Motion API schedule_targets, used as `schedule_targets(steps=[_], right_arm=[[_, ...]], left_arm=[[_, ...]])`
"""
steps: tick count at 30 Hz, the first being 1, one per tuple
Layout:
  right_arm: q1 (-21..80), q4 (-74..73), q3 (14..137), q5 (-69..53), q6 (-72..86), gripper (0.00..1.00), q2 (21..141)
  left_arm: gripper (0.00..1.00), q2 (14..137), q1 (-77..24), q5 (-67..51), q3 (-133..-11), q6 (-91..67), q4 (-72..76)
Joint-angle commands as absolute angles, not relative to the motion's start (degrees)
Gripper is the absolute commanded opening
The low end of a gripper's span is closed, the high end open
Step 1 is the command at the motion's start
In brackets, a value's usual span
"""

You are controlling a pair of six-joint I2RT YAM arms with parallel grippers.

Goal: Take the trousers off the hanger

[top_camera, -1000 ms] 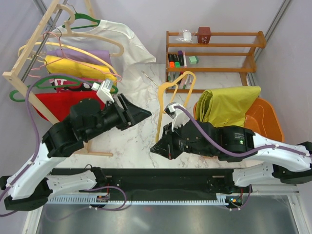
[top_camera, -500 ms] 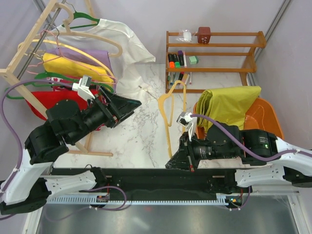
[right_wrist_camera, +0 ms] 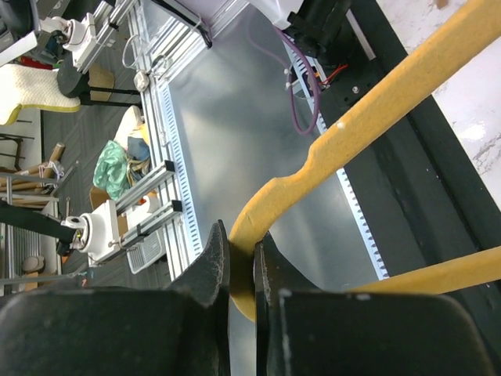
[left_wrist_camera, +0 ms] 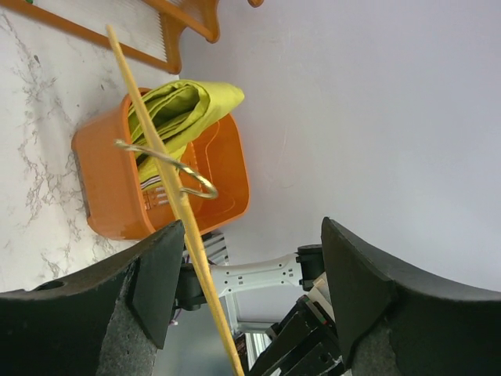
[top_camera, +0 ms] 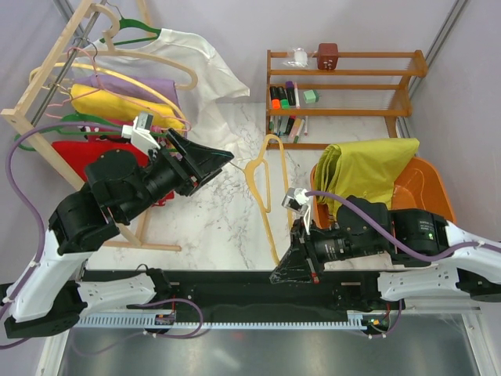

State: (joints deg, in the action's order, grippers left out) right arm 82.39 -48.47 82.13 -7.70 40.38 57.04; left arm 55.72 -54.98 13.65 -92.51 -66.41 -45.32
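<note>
My right fingers (right_wrist_camera: pixel 241 239) are pressed together on the hanger (right_wrist_camera: pixel 368 102). They pinch the plastic at the rounded corner where a shoulder bends into the bottom bar. Seen from above, this grip sits at about 6 o'clock on the table (top_camera: pixel 227 211), close to its near edge. From there the hanger reaches toward 12 o'clock, tilted up off the marble.

My left fingers (left_wrist_camera: pixel 250 227) are spread wide. In the wrist view one bar of the hanger and its wire hook (left_wrist_camera: pixel 184 176) cross the gap between them, but I cannot tell whether either finger touches them. From above, the tips lie just beside the hook.

The hanger is bare. The trousers (top_camera: pixel 368 168) lie folded over the orange basket (top_camera: pixel 427 196) at 3 o'clock, apart from the hanger. I judge the removal itself to be done. The step in hand looks like dealing with the empty hanger, probably passing it from my right side to my left.

The next move calls for the left fingers to close on the hook's neck or the shoulder bar, and the right fingers should let go only once that hold is firm. The thin plastic could swing or twist if both sides pull at once. The rack (top_camera: pixel 47 86) at 10 o'clock, already crowded with clothes, may be where the hanger goes, though that is only my guess.
</note>
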Motion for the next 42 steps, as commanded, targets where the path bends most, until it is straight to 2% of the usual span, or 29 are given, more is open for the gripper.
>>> schedule_targets(steps=[1,9,10,15,18,19,20,21,23,24,26,27,29,33,35,37,42], right_arm=[[82.6,-44.0,81.8,-10.9,38.2,0.0,54.9],[82.5,-44.1,81.6,-16.7,37.5,0.0,53.7],[82.6,-44.0,81.5,-17.0,37.4,0.0,53.3],[82.5,-44.1,80.5,-18.7,37.2,0.0,52.5],[82.5,-43.9,79.4,-20.2,36.9,0.0,52.3],[82.6,-43.8,79.2,-20.3,36.9,0.0,52.2],[82.6,-43.9,79.0,-20.0,36.7,0.0,52.2],[82.6,-44.1,79.1,-19.1,36.7,0.0,51.9],[82.5,-44.2,79.5,-17.4,37.0,0.0,51.7],[82.6,-44.1,79.7,-15.3,37.3,0.0,51.3],[82.6,-43.6,79.9,-13.2,38.1,0.0,50.9],[82.6,-43.5,79.9,-10.4,39.4,0.0,50.3],[82.5,-43.6,79.3,-8.0,40.9,0.0,49.7],[82.6,-43.2,77.5,-6.2,43.6,0.0,48.4],[82.6,-43.2,76.7,-5.4,43.9,0.0,48.0],[82.6,-43.1,76.6,-5.3,44.1,0.0,47.5],[82.6,-40.3,78.6,-11.4,44.0,0.0,50.7]], left_arm=[[0.76,55.6,-55.0,15.3,-91.7,-63.9,-43.4],[0.67,56.9,-55.0,15.5,-92.5,-61.8,-43.3],[0.6,57.0,-55.0,15.4,-92.5,-61.0,-43.3],[0.44,56.9,-55.0,14.3,-92.8,-58.5,-43.4],[0.14,56.5,-54.9,13.8,-92.6,-57.7,-43.3],[0.12,56.5,-55.0,13.6,-92.5,-57.6,-43.3],[0.12,56.4,-55.0,13.3,-92.5,-57.6,-43.4],[0.17,56.0,-55.0,13.1,-92.3,-58.0,-43.4],[0.3,55.5,-54.9,13.0,-91.3,-58.8,-43.3],[0.43,55.1,-54.9,13.0,-90.9,-59.8,-43.4],[0.5,54.0,-54.9,12.7,-89.7,-60.5,-43.3],[0.56,53.4,-55.0,12.4,-89.3,-60.6,-43.5],[0.58,51.5,-55.0,12.3,-87.8,-61.2,-43.6],[0.72,47.3,-55.0,13.1,-84.6,-64.1,-44.2],[0.72,44.8,-54.9,12.8,-83.1,-64.2,-44.5],[0.68,43.0,-55.0,11.9,-81.2,-63.6,-44.8],[0.65,37.4,-55.0,4.2,-76.4,-60.7,-44.8]])
